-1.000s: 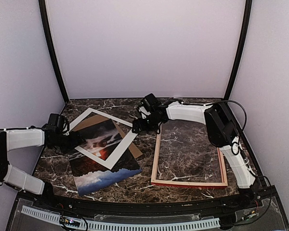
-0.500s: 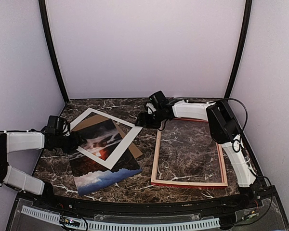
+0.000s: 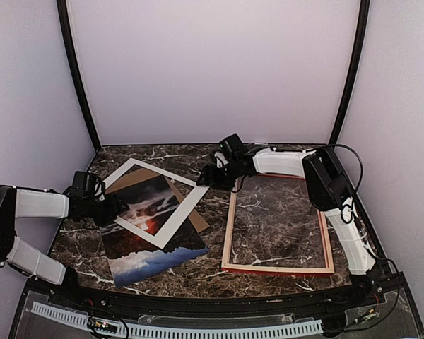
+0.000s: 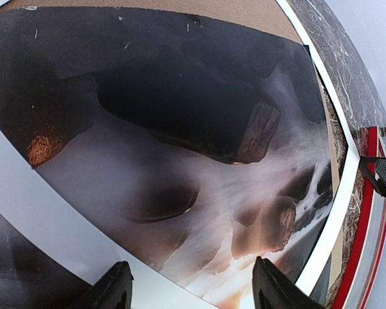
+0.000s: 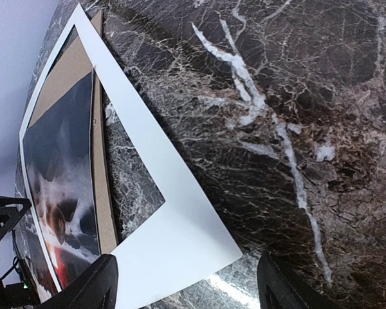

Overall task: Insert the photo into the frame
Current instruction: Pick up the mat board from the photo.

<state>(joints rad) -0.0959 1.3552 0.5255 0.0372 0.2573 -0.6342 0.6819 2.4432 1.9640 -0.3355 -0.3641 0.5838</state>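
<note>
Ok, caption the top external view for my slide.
Left gripper and right gripper, both open, flank the mat lying over the photo; the empty frame lies beside.

Top camera high, from near edge; wrist cameras close, both showing photo [image 3: 152, 205].

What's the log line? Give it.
left gripper open, over mat | right gripper open, by mat | photo under mat | frame empty
</note>
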